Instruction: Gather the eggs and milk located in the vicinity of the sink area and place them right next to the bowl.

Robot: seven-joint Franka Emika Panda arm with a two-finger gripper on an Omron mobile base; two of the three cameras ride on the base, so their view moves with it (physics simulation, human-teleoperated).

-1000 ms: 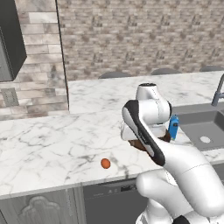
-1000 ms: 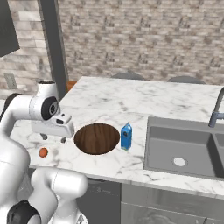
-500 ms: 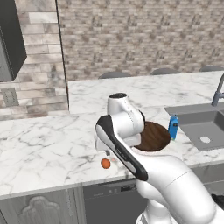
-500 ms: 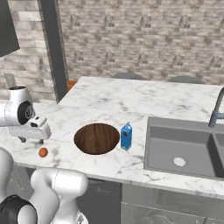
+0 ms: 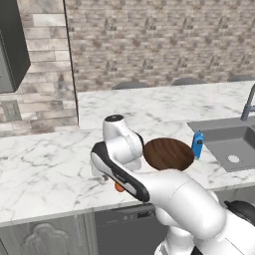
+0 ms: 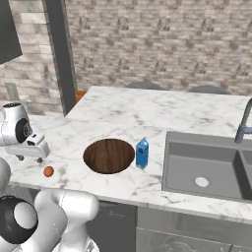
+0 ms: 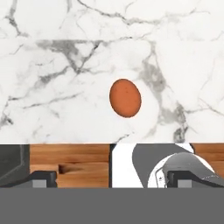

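One orange-brown egg (image 7: 125,98) lies on the white marble counter near its front edge, left of the bowl; it shows as the egg (image 6: 48,171) and, half hidden by my arm, the egg (image 5: 119,188). My gripper (image 6: 29,158) hovers just above and beside it, open, with the fingertips (image 7: 41,179) wide apart and nothing between them. The dark-brown wooden bowl (image 6: 109,155) sits mid-counter. The blue milk carton (image 6: 142,153) stands upright touching the bowl's right side, between it and the sink (image 6: 206,167).
The curved grey faucet (image 6: 242,128) rises behind the sink. A stone-brick wall and a dark upright panel (image 6: 55,54) stand at the back left. The counter's front edge (image 6: 123,197) runs close below the egg. My own arm (image 5: 124,169) crosses the left base view.
My arm has swung left from beside the bowl and lowered over the egg near the counter's front edge. Egg, bowl and milk have stayed where they were.
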